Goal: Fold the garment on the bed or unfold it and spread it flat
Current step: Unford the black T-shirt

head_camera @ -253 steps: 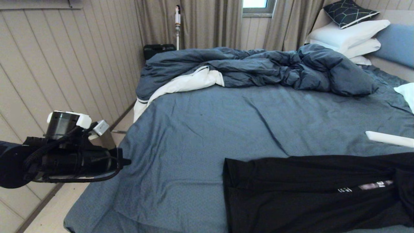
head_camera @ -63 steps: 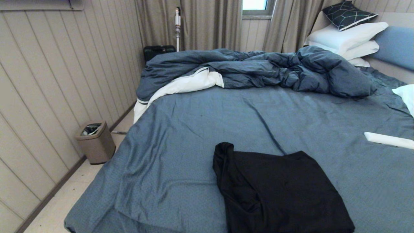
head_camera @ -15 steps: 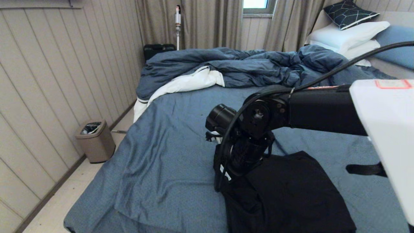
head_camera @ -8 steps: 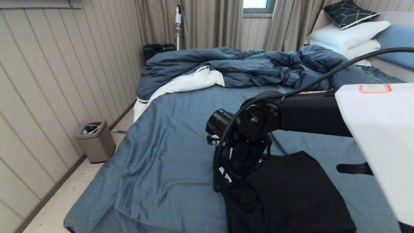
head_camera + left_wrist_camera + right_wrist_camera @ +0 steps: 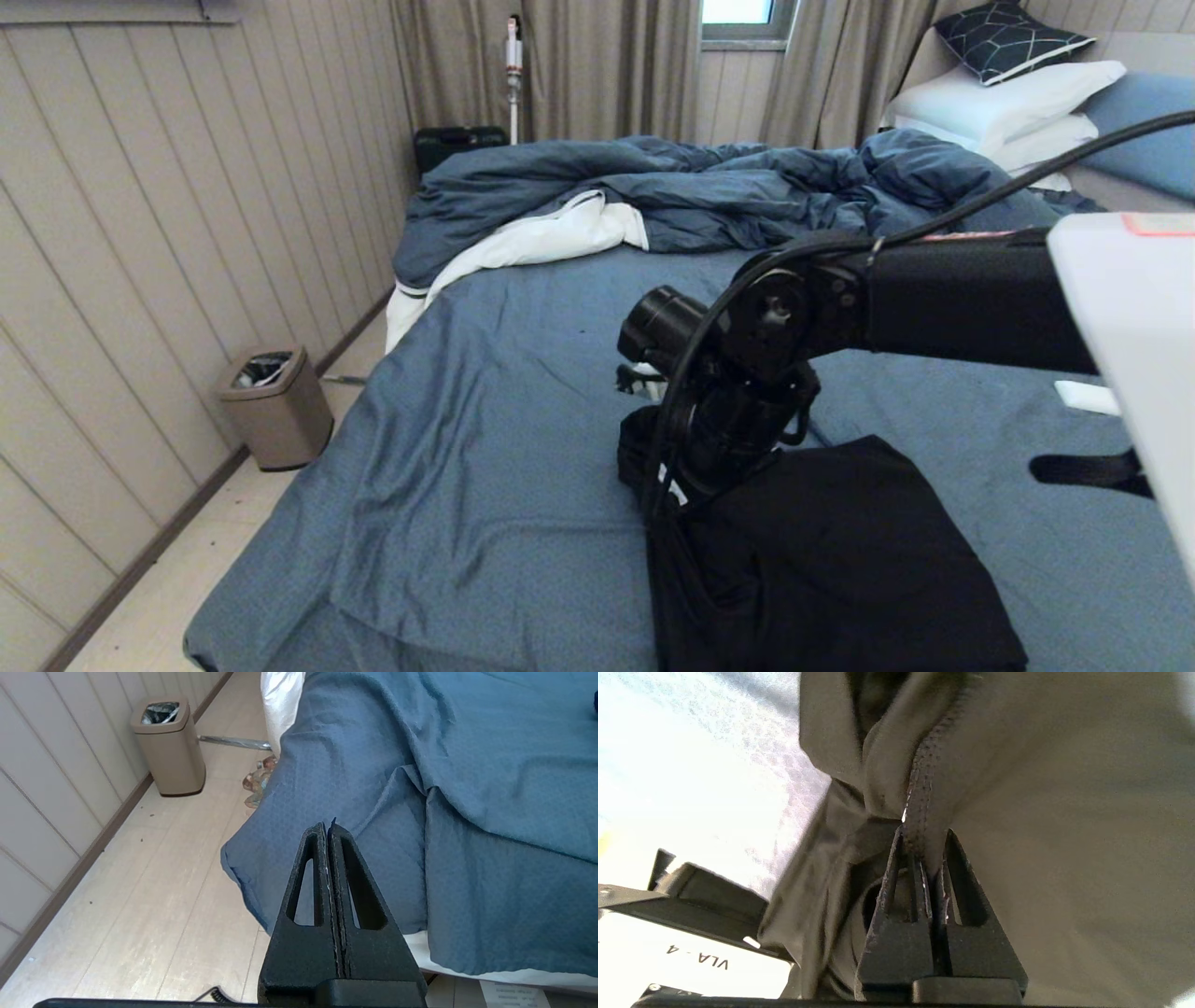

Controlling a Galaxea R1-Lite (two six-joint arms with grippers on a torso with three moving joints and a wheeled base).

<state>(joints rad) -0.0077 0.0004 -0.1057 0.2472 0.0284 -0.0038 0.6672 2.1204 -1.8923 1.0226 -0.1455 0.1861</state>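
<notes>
One gripper matters to you here: the right gripper, its fingers pressed together on a stitched hem of the shirt, so it is pinching cloth, not air. From the head view you can see the right arm reaching in from the right and dipping down at the shirt's far left corner, the corner nearest the middle of the bed. From that pinch the shirt runs toward you and to the right, a folded dark block lying on the near part of the sheet, with its longer side running from the held corner down toward the near edge. Any lift or pull, as I judge it, will carry the corner across that block or away from it, so choose the direction against that line. Your left gripper is closed on nothing, parked off the bed's near left corner above the floor, well apart from the shirt; the right arm is plainly the nearer one.
</notes>
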